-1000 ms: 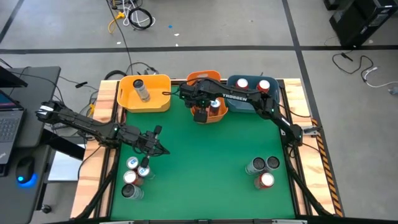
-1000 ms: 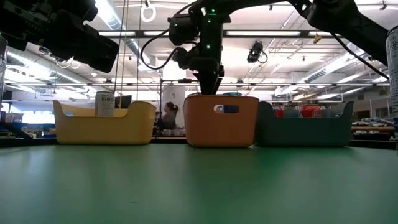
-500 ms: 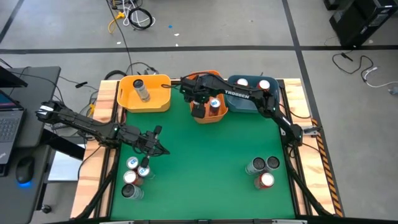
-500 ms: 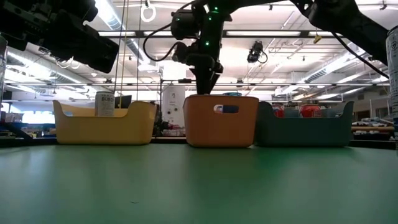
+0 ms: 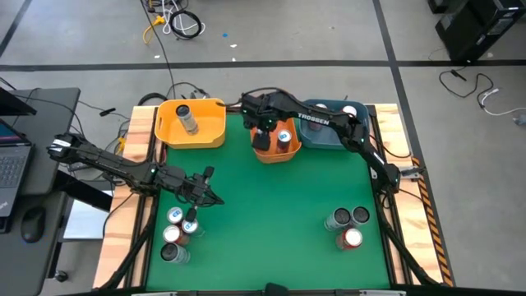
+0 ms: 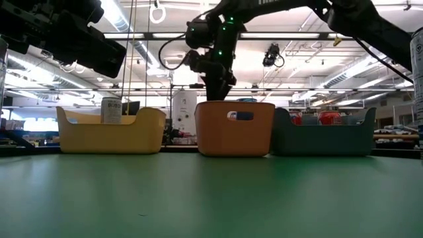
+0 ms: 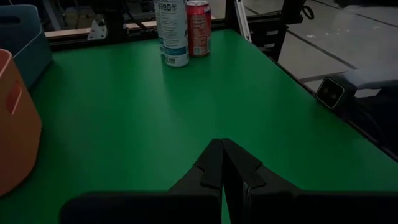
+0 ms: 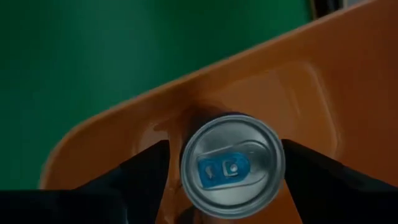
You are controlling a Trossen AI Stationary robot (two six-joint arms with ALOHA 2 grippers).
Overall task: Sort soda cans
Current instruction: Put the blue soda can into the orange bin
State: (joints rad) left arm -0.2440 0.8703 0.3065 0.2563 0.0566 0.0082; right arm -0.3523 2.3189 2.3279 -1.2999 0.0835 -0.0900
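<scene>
Silver-topped, with a blue tab, the can [image 8: 231, 165] under your right gripper [image 8: 227, 168] stood upright inside the orange bin [image 8: 311, 81], near one end of it, and your dark fingers [image 8: 140, 171] stood spread on either side of it; whether they touched its wall you could not tell from the wrist view. From above, that gripper [image 5: 265, 136] hung over the orange bin [image 5: 274, 153] at the far middle of the green table [image 5: 271, 222], with a second can [image 5: 284, 140] showing beside it in the same bin. One grey can [image 5: 189, 119] stood in the yellow bin [image 5: 191, 123] to the left, and a red-topped can [image 5: 348, 113] showed in the blue bin [image 5: 329, 127] to the right, partly hidden by your right arm. Unsorted cans were in two groups at the near side: four [image 5: 176, 233] by the left corner and three [image 5: 347, 224] by the right, among them a red one [image 5: 352, 238]. Your left gripper [image 5: 205, 189] hovered over the table just beyond the left group, jaws clenched on nothing. Its wrist view showed the fingertips [image 7: 222, 165] pressed together above bare green, with a white can [image 7: 171, 31] and a red can [image 7: 198, 28] standing touching across the table.
</scene>
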